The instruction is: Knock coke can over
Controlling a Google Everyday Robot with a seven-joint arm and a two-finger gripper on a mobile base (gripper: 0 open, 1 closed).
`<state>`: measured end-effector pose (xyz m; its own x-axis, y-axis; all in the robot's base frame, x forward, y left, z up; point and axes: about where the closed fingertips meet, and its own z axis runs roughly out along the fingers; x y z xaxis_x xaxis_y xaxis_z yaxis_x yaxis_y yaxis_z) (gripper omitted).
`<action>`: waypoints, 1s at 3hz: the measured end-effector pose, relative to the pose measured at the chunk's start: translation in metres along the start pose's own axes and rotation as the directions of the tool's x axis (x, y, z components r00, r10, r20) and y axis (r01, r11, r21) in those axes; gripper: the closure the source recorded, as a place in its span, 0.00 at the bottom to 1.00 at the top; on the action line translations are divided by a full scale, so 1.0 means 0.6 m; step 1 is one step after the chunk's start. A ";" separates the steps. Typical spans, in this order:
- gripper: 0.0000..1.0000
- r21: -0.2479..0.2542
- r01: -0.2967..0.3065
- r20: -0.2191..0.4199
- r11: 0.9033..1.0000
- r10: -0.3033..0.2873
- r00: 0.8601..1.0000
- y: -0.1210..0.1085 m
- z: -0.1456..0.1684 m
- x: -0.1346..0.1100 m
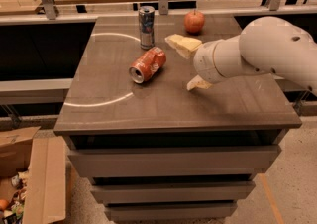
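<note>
While it hangs over the right half of the worktop [148, 114], the tool [181, 64] has its two pale fingers spread wide and grips nothing. Just left of it, not touching, the coke can [147, 64] lies on its side. Beyond that, a slim silver-blue can [146, 27] stands upright, and a round red apple [194, 21] sits behind the tool. Smooth grey surface lies bare on its near side, out to the edge.

The coke can [147, 64] lies on its side on the surface [148, 114]; the end effector [191, 64] hangs near it, fingers apart.
</note>
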<state>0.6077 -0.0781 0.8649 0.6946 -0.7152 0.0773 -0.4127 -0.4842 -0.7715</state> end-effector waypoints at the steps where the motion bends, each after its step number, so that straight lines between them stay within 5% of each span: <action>1: 0.00 0.000 0.000 0.000 1.000 0.000 1.000 -0.001 0.000 0.000; 3: 0.00 0.000 0.000 0.000 1.000 0.000 1.000 -0.001 -0.001 0.000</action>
<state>0.6076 -0.0780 0.8656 0.6946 -0.7153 0.0773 -0.4126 -0.4840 -0.7716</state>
